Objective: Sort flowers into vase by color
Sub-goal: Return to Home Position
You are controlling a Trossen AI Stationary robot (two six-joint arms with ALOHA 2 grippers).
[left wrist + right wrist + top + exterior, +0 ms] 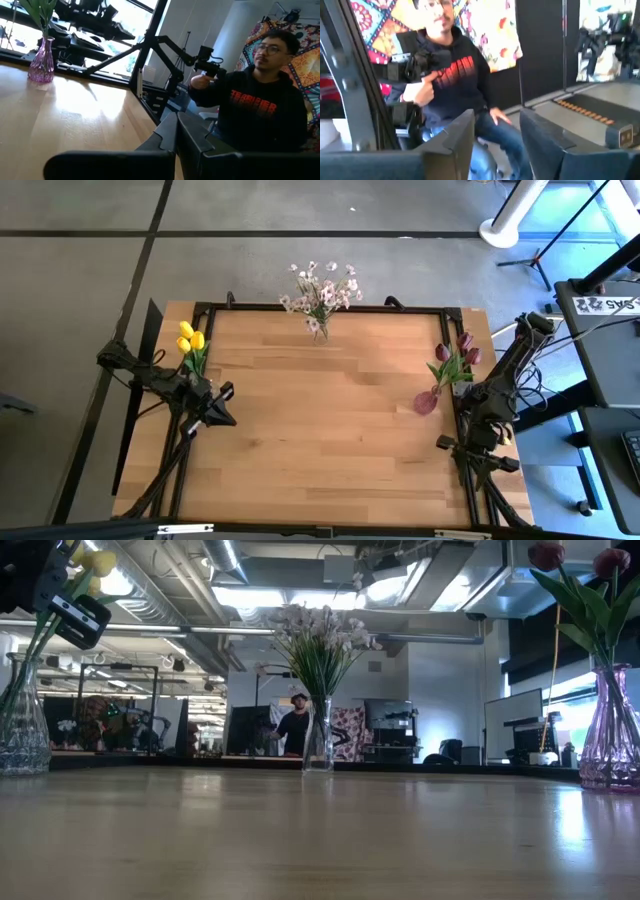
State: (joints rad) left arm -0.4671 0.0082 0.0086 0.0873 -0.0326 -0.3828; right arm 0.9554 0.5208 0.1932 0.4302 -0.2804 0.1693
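Observation:
Three vases stand on the wooden table. A clear vase (20,730) at the left edge holds the yellow tulips (190,338). Another clear vase (318,735) at the middle of the far edge holds the pink-white blossom sprays (322,288). A purple vase (610,730) at the right edge holds the maroon tulips (455,358). My left gripper (222,408) hovers just near of the yellow tulips, shut and empty. My right gripper (468,442) moves near of the maroon tulips by the right edge, open and empty.
A black frame (330,308) runs around the tabletop. The broad middle of the wood (320,410) is bare. A person in a dark hoodie (255,105) sits at the near side of the table holding a device. Stands and desks crowd the right side (600,310).

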